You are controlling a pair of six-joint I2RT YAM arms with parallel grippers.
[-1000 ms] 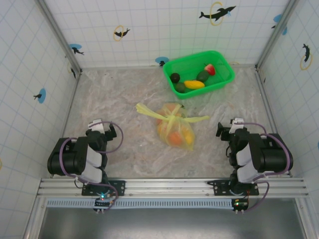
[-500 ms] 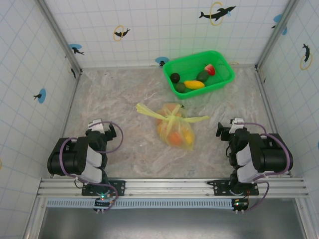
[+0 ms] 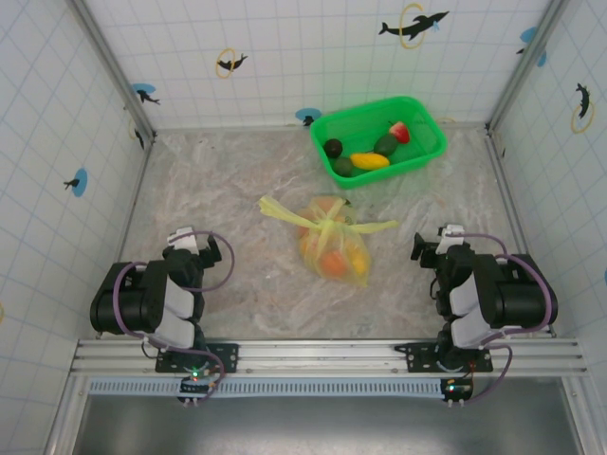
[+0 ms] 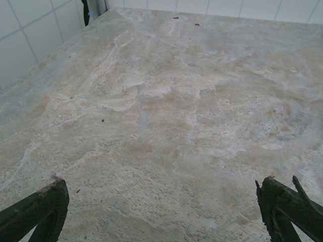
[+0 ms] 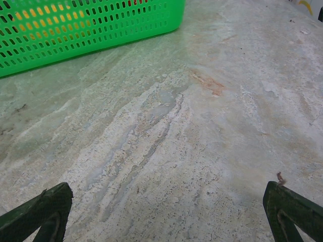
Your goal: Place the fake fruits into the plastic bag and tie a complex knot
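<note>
Both tools stand spread wide and hold nothing. The left gripper (image 3: 196, 246) rests left of the plastic bag (image 3: 334, 252), well apart from it. In its wrist view the left gripper (image 4: 160, 187) shows two dark green fingertips (image 4: 48, 201) at the frame's corners, with bare table between them. The right gripper (image 3: 430, 248) sits right of the bag, also well apart. Its wrist view shows the right gripper (image 5: 166, 190) just as wide, touching nothing.

The table (image 3: 218, 190) is a mottled, stone-like slab in grey and beige, rough and streaked. The bag lies on it between the two grippers. It is a thin, translucent yellow-green film, rounded and bulging, with orange fake fruits (image 3: 332, 263) glowing through. On top of the bag, near its middle, sits the knot (image 3: 325, 226), a small bunched lump with thin strips (image 3: 276, 208) sticking out to both sides.

Beyond the bag, slightly to its right, stands a bright green rigid basket (image 3: 329, 120) with perforated walls. Inside it lie a yellow fruit (image 3: 369, 160), a red one (image 3: 401, 131) and some dark ones (image 3: 333, 147).
</note>
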